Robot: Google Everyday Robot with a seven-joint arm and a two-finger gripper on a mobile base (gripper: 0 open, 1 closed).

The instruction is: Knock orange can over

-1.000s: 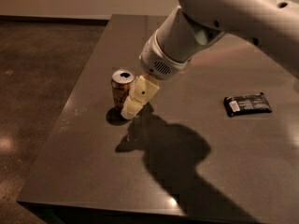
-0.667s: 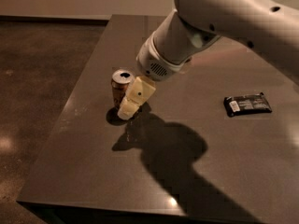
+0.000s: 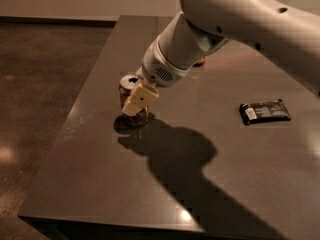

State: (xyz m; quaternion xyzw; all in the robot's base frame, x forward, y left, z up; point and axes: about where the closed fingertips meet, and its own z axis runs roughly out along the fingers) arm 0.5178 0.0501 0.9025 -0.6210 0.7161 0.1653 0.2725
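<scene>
Orange can upright (opened top showing), gripper at its side

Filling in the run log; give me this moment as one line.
claw: low, in front of orange can | can: upright, not knocked | black bar: apart, image right

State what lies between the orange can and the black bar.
In the camera view, the gripper at the orange can, then bare table up to the black bar.
</scene>
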